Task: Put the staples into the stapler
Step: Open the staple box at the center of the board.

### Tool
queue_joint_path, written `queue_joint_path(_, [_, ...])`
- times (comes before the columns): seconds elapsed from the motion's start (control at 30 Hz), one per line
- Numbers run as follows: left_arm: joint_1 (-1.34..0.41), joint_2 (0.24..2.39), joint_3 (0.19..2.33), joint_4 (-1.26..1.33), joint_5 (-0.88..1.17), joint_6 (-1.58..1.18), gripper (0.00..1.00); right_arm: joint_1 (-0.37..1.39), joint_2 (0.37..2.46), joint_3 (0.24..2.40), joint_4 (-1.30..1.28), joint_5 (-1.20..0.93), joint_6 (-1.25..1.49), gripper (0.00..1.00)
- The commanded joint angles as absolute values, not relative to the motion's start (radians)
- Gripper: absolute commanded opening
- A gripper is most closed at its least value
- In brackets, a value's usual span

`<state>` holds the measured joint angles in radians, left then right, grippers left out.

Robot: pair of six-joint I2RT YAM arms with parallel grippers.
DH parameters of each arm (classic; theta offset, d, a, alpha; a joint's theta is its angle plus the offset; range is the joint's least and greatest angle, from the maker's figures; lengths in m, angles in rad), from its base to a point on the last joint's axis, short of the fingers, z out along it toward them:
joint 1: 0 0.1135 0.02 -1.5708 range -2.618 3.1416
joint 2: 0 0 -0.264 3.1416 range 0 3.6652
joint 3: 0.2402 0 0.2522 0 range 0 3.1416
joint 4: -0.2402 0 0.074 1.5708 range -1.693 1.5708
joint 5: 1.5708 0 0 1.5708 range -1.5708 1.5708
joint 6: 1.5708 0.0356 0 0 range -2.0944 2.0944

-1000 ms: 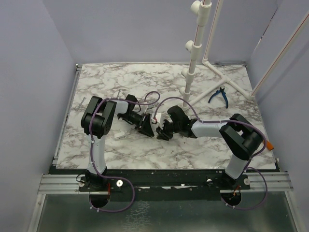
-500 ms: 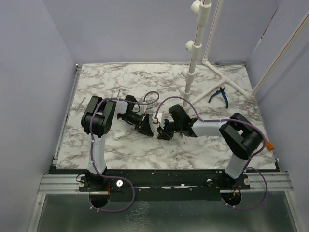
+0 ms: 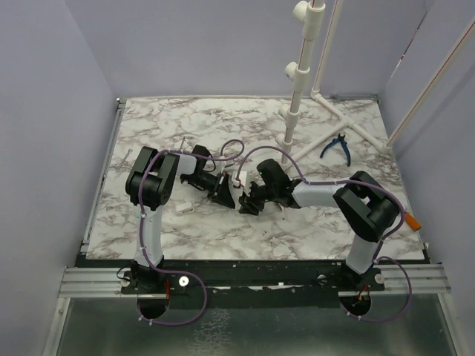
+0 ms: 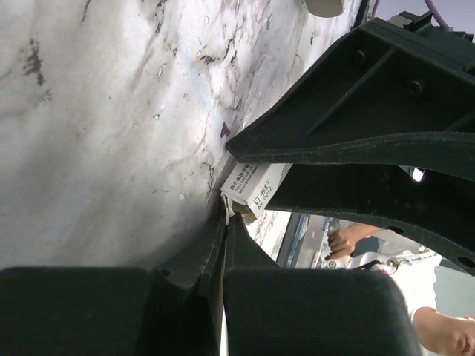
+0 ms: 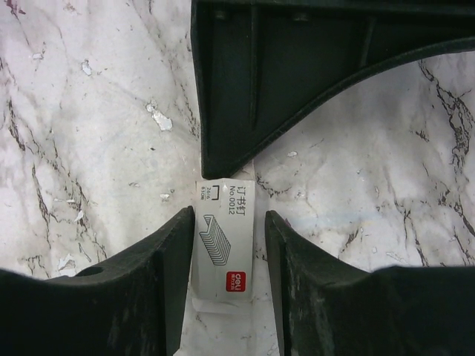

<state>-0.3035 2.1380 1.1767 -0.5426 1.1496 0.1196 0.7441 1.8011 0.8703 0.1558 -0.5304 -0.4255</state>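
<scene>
Small white plastic piece (image 3: 185, 208) beside the left arm: probably the stapler, too small to tell.
Right gripper (image 5: 226, 222): jaws parted, straddling the white printed cardboard staple box (image 5: 223, 256), no firm hold.
Left gripper (image 4: 225, 222): closed at the box's end.
Staples: unseen.
Risk: with so little grip, the box slides or tears when pulled.

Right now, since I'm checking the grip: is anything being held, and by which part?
The left gripper pinches the small white staple box by one end; the right gripper only straddles it, open.

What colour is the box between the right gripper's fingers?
White box, small red logo; right wrist view shows it best.
</scene>
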Motion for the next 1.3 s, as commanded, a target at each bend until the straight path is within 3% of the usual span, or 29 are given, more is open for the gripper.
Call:
queue_joint_path(0.0, [-0.311, 2.193, 1.15, -0.401, 0.876, 0.189, 0.0, 0.745, 1.859, 0.864, 0.037, -0.484, -0.405, 0.47])
queue_joint_path(0.13, [-0.31, 2.177, 1.147, -0.4, 0.854, 0.189, 0.0, 0.743, 1.836, 0.862, 0.014, -0.47, -0.407, 0.39])
queue_joint_path(0.37, [-0.31, 2.119, 1.154, -0.408, 0.816, 0.199, 0.0, 0.744, 1.786, 0.858, 0.002, -0.467, -0.384, 0.33])
queue_joint_path(1.27, [-0.246, 2.121, 1.27, -0.595, 0.643, 0.286, 0.0, 0.744, 1.758, 0.829, 0.027, -0.458, -0.417, 0.33])
